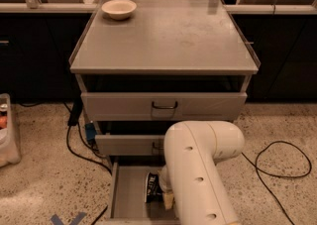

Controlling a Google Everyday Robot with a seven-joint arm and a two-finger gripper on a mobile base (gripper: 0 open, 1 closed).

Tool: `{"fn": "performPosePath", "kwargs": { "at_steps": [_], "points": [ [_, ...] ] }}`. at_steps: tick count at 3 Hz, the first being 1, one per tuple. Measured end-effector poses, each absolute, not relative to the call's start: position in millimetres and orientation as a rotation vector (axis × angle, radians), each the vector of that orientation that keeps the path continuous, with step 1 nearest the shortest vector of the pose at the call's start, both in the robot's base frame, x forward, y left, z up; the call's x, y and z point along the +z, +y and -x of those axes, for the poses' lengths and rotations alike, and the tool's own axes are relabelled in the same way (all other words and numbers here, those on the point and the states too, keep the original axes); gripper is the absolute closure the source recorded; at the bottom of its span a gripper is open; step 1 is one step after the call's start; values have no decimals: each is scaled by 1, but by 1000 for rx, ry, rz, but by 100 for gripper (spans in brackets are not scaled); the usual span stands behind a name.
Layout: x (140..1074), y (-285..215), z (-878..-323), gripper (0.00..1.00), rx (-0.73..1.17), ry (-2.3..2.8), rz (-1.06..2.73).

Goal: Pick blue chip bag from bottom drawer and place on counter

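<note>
The blue chip bag (150, 187) is dark with white lettering and lies flat inside the open bottom drawer (127, 195), near its middle. My gripper (166, 197) is down in the drawer, right against the bag's right side, and my cream arm (198, 169) hides most of it. The counter (163, 35) is the flat grey top of the cabinet, well above the drawer.
A white bowl (119, 8) sits at the counter's back left corner. The two upper drawers with dark handles (164, 105) are slightly ajar. Black cables (277, 164) lie on the speckled floor on both sides. A bin (7, 130) stands at the far left.
</note>
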State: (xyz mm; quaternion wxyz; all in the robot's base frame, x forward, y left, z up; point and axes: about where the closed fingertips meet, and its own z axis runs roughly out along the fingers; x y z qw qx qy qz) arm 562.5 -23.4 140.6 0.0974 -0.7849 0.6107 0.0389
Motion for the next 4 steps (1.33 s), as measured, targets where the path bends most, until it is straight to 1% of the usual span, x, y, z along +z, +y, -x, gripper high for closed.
{"fn": "performPosePath", "kwargs": {
  "at_steps": [1,2,3,4],
  "points": [
    [133,-41,-569,0,58,1931,2270],
    [117,-44,-563,0,135,2036,2081],
    [102,-45,-549,0,301,2118,1887],
    [112,-46,-554,0,333,2090,1837]
  ]
}}
